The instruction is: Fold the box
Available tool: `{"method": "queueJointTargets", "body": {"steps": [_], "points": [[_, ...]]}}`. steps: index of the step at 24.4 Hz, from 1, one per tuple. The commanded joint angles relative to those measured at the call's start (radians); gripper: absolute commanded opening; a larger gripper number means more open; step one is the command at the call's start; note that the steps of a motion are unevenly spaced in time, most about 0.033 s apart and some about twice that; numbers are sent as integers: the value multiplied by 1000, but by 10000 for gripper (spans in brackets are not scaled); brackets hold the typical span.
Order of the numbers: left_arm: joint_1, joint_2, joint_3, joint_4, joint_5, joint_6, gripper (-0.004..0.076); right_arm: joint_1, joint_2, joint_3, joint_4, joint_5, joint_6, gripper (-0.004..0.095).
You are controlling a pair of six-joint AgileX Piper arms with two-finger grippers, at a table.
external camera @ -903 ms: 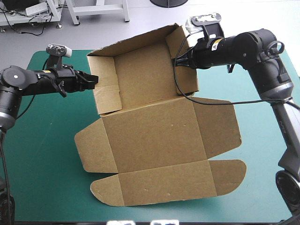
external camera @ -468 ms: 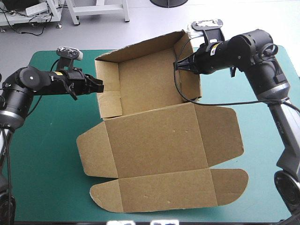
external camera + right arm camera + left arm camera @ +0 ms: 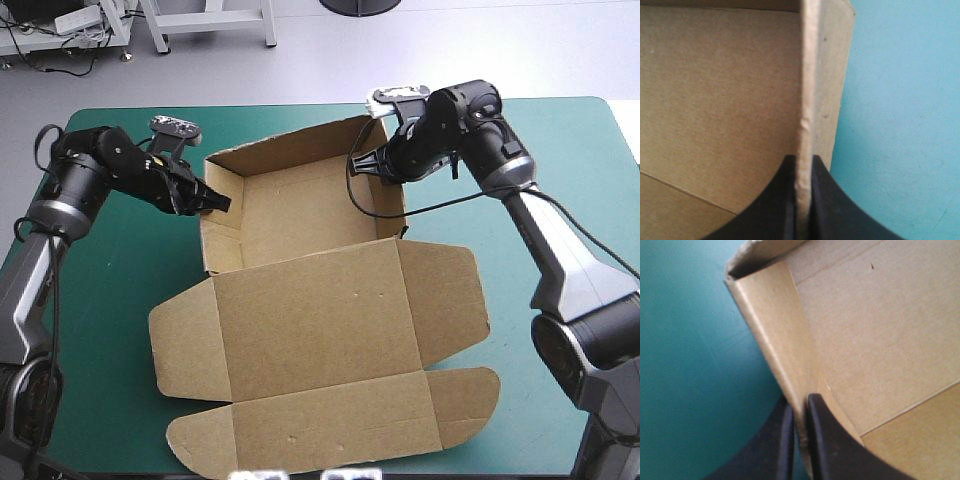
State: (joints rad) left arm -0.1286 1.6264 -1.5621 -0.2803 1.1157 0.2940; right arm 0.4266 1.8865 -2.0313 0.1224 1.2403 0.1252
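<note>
The brown box [image 3: 300,300] is held up over the table's middle as an open tray at the far side, its lid flat toward the near edge. My left gripper [image 3: 212,201] is shut on the tray's left wall [image 3: 785,370], one black finger on each face. At the opposite side, my right gripper [image 3: 368,165] is shut on the right wall, whose top edge [image 3: 805,115] runs straight out from between the fingers. The tray floor [image 3: 715,90] shows bare inside both walls.
The lid panel [image 3: 320,315] with its side flaps and rounded front flap [image 3: 340,420] covers the near half of the teal-green cover [image 3: 580,180]. Bare cover lies left and right of the box.
Both grippers and the box have come down toward the table. The tray's walls stand more upright, and the right arm has swung in over the table.
</note>
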Motion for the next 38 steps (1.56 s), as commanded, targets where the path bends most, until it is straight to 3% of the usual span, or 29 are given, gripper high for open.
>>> {"method": "queueJointTargets", "body": {"steps": [1, 16, 25, 27, 30, 34, 38], "points": [[-44, 7, -31, 105, -6, 8, -6, 1, 18, -25, -19, -13, -25, -19], [-65, 136, -45, 238, -17, -256, -6, 1, 263, -25, 49, -87, -91, -20], [-65, 138, -45, 238, -10, -241, 0, 1, 264, -25, -45, -66, -207, 0], [-65, 140, -52, 238, 7, -241, 39, 8, 264, -27, -122, -37, -227, 126], [-65, 153, -99, 243, 55, -241, 145, 11, 264, -60, -136, -30, -254, 277], [-65, 175, -205, 243, 130, -241, 265, 11, 264, -151, -136, -11, -255, 283], [-65, 175, -267, 239, 165, -241, 272, 11, 262, -243, -136, 10, -255, 283]]}}
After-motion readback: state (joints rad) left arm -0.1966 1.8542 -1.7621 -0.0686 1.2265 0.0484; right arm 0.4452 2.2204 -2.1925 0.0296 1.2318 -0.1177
